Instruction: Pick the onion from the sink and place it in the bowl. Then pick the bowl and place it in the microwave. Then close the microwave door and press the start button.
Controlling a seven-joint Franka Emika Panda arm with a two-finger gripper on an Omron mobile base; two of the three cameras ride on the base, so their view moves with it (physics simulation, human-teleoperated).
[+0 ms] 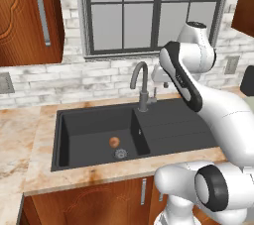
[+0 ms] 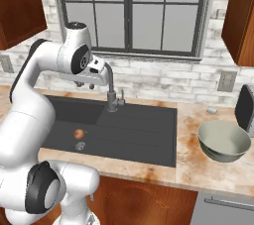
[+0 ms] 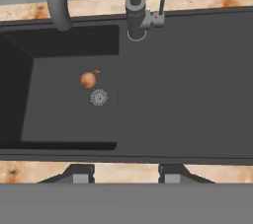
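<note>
Item: onion (image 1: 114,141), small, brown-orange, round with a short pointed tip; lies on the floor of the basin of the sink (image 1: 163,130), just beside the round metal drain (image 1: 120,153) and apart from the basin walls; seen also from the right (image 2: 78,133) and from above (image 3: 89,79), tip turned away from the drain (image 3: 99,97). Sink: dark charcoal, one deep basin at the left, flat drainboard at the right, set in a mottled tan counter (image 1: 20,140). Faucet (image 1: 142,83): grey, curved, standing on the rear rim between basin and drainboard, spout arched over the basin. Bowl (image 2: 223,140): deep, round, pale cream inside, greyish outside; upright on the counter to the right of the sink, well apart from the onion, nothing in it. Gripper (image 3: 126,173): raised high over the sink near the faucet's arch, pointing down; its two dark finger tips (image 3: 79,173) stand apart with nothing between them, well above the onion. Surroundings: window (image 2: 131,11) over a pale brick wall, wooden cabinets (image 1: 30,16) at either side and below the counter.
</note>
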